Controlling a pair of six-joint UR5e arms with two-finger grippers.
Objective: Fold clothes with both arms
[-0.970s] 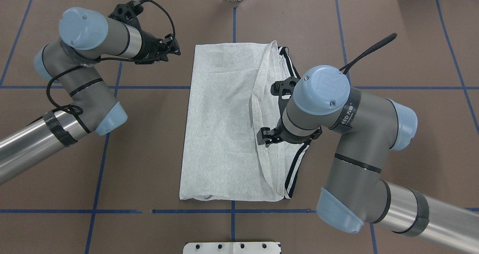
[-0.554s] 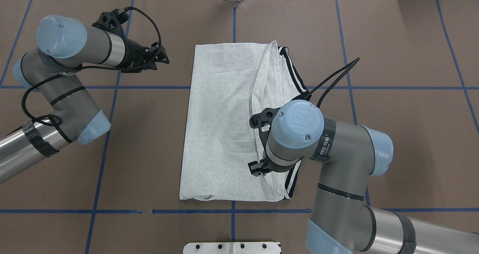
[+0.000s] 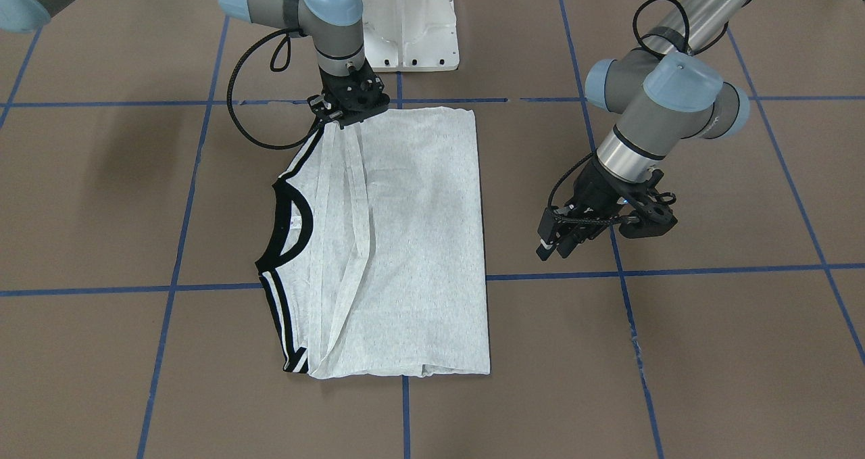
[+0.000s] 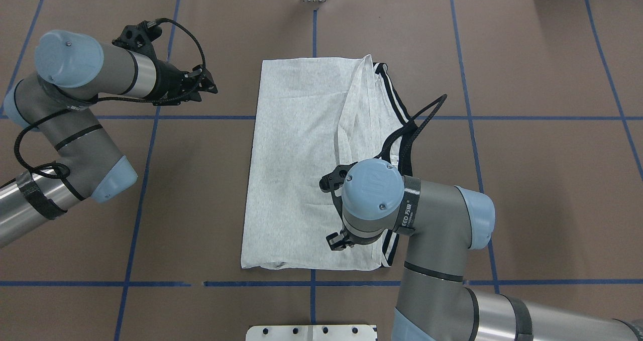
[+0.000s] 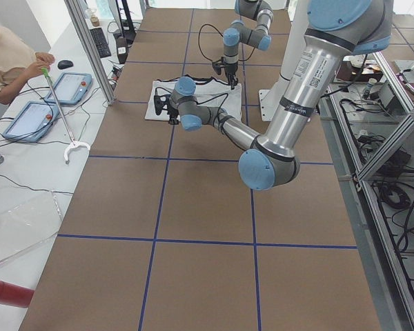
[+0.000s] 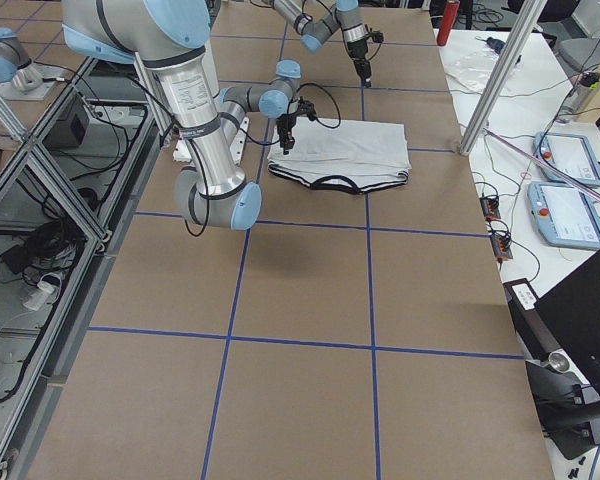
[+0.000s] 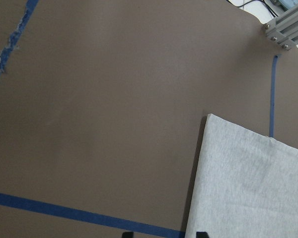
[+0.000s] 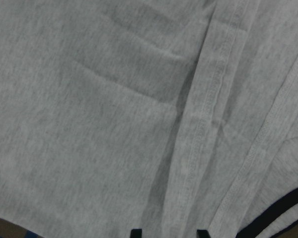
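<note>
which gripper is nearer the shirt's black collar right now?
Right. The right gripper is over the T-shirt at its robot-side edge, on the side of the collar. The left gripper hangs over the table, past the opposite edge.

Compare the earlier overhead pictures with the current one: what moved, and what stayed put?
The right gripper travelled along the folded right side of the T-shirt toward the robot, ending close to the near edge. The left gripper drew back from the shirt, farther to the robot's left. Neither visibly took hold of or released anything. The T-shirt lies just as before.
</note>
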